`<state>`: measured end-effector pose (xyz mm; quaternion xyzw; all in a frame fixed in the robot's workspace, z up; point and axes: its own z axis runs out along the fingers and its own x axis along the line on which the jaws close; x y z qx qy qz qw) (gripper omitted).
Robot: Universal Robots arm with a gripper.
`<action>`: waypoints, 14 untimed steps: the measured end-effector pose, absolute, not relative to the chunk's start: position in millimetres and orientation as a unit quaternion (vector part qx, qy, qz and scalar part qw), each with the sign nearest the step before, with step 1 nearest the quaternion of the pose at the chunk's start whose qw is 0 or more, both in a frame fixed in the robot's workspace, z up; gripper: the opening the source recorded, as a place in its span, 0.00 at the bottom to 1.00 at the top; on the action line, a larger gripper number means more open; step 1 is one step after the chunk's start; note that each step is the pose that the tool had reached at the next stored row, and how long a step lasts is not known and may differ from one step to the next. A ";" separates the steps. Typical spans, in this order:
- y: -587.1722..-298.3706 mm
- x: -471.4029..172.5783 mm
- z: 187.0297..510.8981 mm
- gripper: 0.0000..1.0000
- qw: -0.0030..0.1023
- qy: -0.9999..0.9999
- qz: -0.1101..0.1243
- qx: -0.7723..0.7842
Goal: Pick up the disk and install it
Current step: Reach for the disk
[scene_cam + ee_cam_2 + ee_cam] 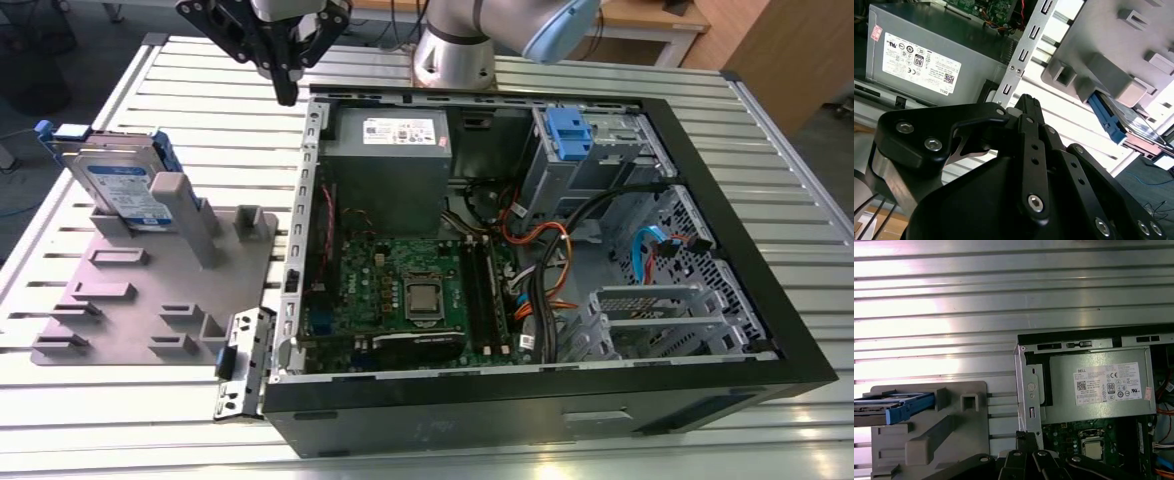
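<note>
The disk is a silver hard drive with a white-and-blue label and blue rails. It stands on edge in a grey holder at the exterior view's left. Its blue rail also shows in the second wrist view and the first wrist view. My gripper hangs above the slatted table at the back, between the holder and the open computer case. Its black fingers are shut with nothing between them, as seen in both wrist views. It is apart from the disk.
The open case holds a grey power supply, a motherboard and cables. A blue bracket sits in the drive cage at the case's back right. The arm's base stands behind the case. Bare slatted table lies around the holder.
</note>
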<state>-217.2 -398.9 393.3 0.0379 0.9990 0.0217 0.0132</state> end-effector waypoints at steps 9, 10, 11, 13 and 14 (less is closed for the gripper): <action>-398.9 -221.7 393.2 0.11 0.013 0.999 0.022 0.038; -398.9 -222.3 393.2 0.11 0.013 0.999 0.022 0.038; -398.9 -222.9 393.3 0.11 0.013 0.999 0.022 0.038; -398.9 -224.2 393.2 0.11 0.013 0.999 0.022 0.038; -398.9 -224.7 393.2 0.11 0.013 0.999 0.022 0.038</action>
